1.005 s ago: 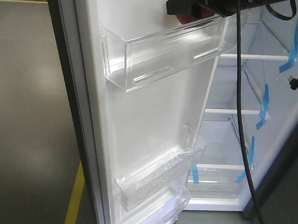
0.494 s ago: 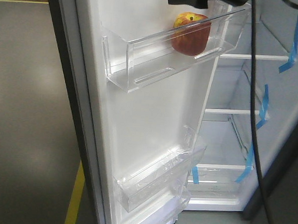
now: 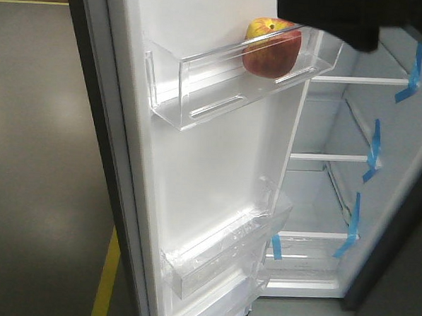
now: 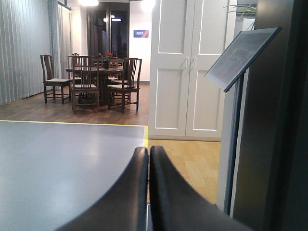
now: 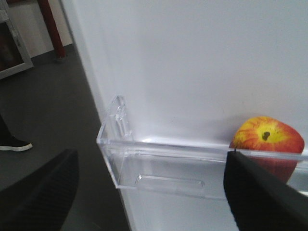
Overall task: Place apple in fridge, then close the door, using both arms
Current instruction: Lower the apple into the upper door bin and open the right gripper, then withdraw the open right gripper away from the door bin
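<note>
the round red and yellow apple (image 3: 272, 49) sits in the upper clear plastic bin (image 3: 200, 87) of the smooth white inner door (image 3: 210, 172), at the bin's end nearest the fridge (image 3: 326, 128). the right gripper (image 5: 149, 163) is spread wide, with nothing between its textured black fingers. the left gripper (image 4: 147, 159) has its smooth curved fingers pressed together and holds nothing.

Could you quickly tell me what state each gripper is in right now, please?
Left gripper: closed, holding nothing.
Right gripper: open and empty; the apple sits free in the door bin.
</note>
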